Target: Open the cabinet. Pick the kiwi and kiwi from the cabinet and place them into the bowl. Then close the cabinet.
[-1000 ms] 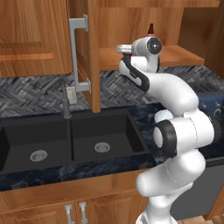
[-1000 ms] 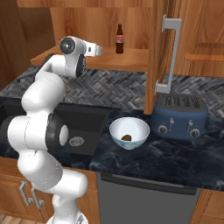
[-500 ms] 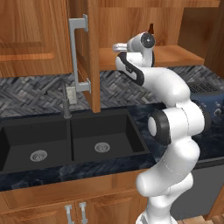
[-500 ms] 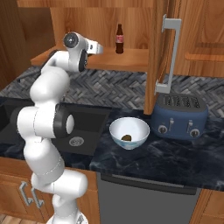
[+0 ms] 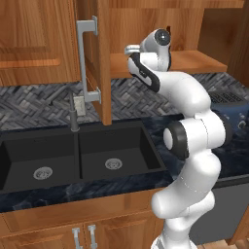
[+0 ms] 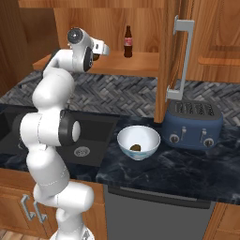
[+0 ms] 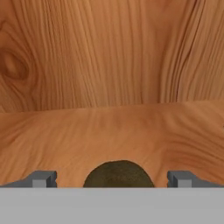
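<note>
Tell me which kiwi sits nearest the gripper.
The kiwi on the cabinet shelf, between the open gripper's fingertips; the other kiwi lies in the bowl.

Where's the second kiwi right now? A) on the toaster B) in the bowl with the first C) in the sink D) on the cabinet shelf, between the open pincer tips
D: the hand view shows a kiwi on the wooden shelf between the spread tips of the pincer; the bowl holds just one.
</note>
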### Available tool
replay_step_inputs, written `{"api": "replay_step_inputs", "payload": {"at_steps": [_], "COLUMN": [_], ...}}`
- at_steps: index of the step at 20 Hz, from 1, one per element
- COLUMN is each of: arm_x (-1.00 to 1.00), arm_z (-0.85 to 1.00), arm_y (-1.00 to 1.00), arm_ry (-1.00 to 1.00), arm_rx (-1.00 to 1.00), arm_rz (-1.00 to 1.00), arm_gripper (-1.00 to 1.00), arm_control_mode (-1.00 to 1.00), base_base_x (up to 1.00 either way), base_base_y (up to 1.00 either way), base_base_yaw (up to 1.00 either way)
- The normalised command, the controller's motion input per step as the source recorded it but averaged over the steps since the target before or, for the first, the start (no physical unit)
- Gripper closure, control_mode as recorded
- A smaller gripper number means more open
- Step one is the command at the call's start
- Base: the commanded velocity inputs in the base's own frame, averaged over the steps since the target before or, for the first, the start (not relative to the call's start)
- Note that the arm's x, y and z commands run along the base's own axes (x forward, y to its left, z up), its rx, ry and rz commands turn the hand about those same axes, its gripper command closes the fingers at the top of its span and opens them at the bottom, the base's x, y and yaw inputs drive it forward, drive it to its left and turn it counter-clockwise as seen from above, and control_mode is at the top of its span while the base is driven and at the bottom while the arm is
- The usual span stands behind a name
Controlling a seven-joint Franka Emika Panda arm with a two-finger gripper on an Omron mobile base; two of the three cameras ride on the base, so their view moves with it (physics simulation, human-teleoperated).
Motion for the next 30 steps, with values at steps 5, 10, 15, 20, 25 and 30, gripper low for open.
{"api": "replay_step_inputs", "payload": {"at_steps": [5,10,15,20,25,30], "arm_x": [0.0,0.05,0.17,0.29,0.28,0.14], "arm_z": [-0.17,-0.15,-0.04,-0.01,-0.27,-0.55], "arm_y": [0.0,0.0,0.0,0.0,0.0,0.04], "arm_ry": [0.0,0.0,0.0,0.0,0.0,0.0], "arm_rx": [0.0,0.0,0.0,0.0,0.0,0.0], "arm_rz": [0.0,0.0,0.0,0.0,0.0,0.0], "arm_gripper": [-1.0,-1.0,-1.0,-1.0,-1.0,-1.0], "arm_control_mode": [-1.0,-1.0,-1.0,-1.0,-1.0,-1.0], "base_base_x": [0.0,0.0,0.0,0.0,0.0,0.0], "base_base_y": [0.0,0.0,0.0,0.0,0.0,0.0], "base_base_yaw": [0.0,0.0,0.0,0.0,0.0,0.0]}}
